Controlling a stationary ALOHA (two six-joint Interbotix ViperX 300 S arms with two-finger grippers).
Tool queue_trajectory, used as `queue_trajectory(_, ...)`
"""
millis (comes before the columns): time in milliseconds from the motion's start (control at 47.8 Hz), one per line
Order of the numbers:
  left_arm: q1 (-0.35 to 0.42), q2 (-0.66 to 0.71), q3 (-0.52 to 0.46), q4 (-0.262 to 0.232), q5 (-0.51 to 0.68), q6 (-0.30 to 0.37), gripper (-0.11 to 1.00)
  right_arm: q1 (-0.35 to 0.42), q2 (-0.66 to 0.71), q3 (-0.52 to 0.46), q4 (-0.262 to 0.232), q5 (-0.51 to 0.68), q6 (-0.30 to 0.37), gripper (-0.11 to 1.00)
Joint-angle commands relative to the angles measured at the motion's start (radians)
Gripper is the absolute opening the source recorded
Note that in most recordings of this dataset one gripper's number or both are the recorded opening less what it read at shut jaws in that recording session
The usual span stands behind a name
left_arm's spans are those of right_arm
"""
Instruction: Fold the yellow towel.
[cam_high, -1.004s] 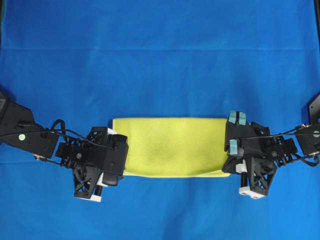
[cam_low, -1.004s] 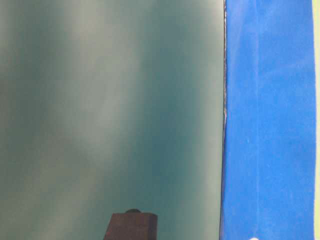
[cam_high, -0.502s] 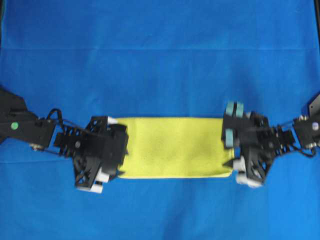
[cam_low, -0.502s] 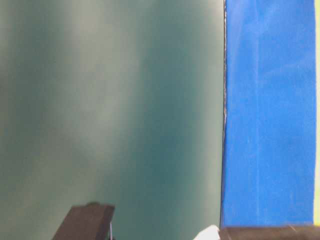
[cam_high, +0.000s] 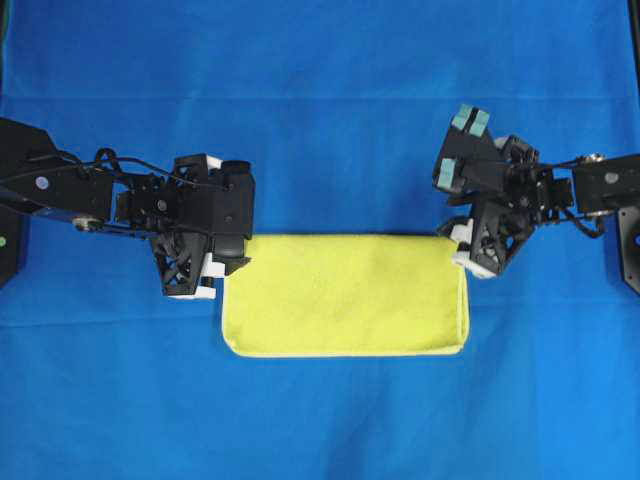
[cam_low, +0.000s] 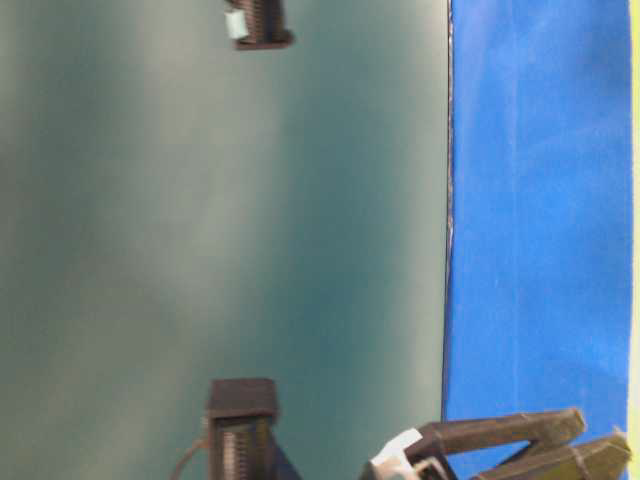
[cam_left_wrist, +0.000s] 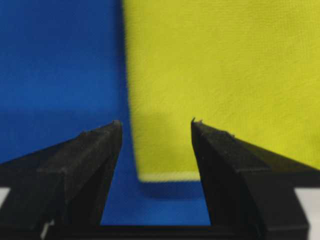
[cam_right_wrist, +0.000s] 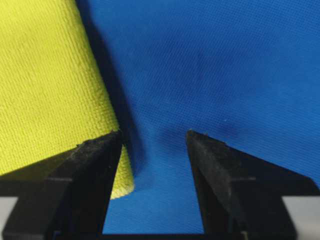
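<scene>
Overhead: yellow towel (cam_high: 345, 293) is lying flat as a folded rectangle on the blue cloth (cam_high: 320, 110), lower-centre of the table, long side running left-right, paler hem showing along its near edge. Left gripper (cam_high: 222, 262) is hovering at the towel's top-left corner, right gripper (cam_high: 462, 240) at the top-right corner. Both arms are reaching in from the sides. Can't tell finger spacing from up here.

Table-level: mostly a blurred green backdrop (cam_low: 200, 220), w/ a strip of blue cloth (cam_low: 540, 200) on the right. Dark gripper parts are poking in at the top and bottom edges. Towel isn't readable here beyond a thin yellow sliver at the far right edge.

Left wrist: left gripper (cam_left_wrist: 155, 131) is sitting released, fingers (cam_left_wrist: 95, 150) spread w/ nothing between them. Towel (cam_left_wrist: 225, 75) corner and its pale hem are lying in the gap below, on blue cloth (cam_left_wrist: 60, 60). Fingertips aren't touching the fabric.

Right wrist: right gripper (cam_right_wrist: 154, 140) is also released, jaws apart, nothing held. Towel (cam_right_wrist: 45, 85) edge is running down the left side, passing behind the left finger (cam_right_wrist: 85, 170); blue cloth (cam_right_wrist: 215, 65) is filling the gap and the rest.
</scene>
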Motion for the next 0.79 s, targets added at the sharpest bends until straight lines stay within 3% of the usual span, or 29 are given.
queue_trajectory(0, -0.003, 0.0, 0.0, 0.0, -0.035, 0.002, 0.55, 0.003, 0.012, 0.0, 0.003, -0.032, 0.002, 0.57)
queue_trajectory(376, -0.012, 0.067, -0.009, 0.0, -0.054, 0.0, 0.54, 0.02, 0.074, 0.032, 0.054, -0.074, 0.008, 0.57)
queue_trajectory(544, -0.012, 0.089, -0.011, -0.002, -0.044, -0.005, 0.49, 0.023, 0.081, 0.037, 0.061, -0.071, 0.008, 0.57)
queue_trajectory(627, -0.012, 0.089, -0.012, -0.002, -0.04, -0.008, 0.4, 0.026, 0.081, 0.035, 0.061, -0.071, 0.008, 0.56)
queue_trajectory(711, -0.012, 0.089, -0.012, -0.002, -0.031, -0.014, 0.33, 0.037, 0.081, 0.035, 0.06, -0.072, 0.006, 0.5)
queue_trajectory(774, -0.012, 0.089, -0.014, -0.002, -0.012, -0.015, 0.26, 0.051, 0.081, 0.034, 0.061, -0.071, 0.006, 0.36)
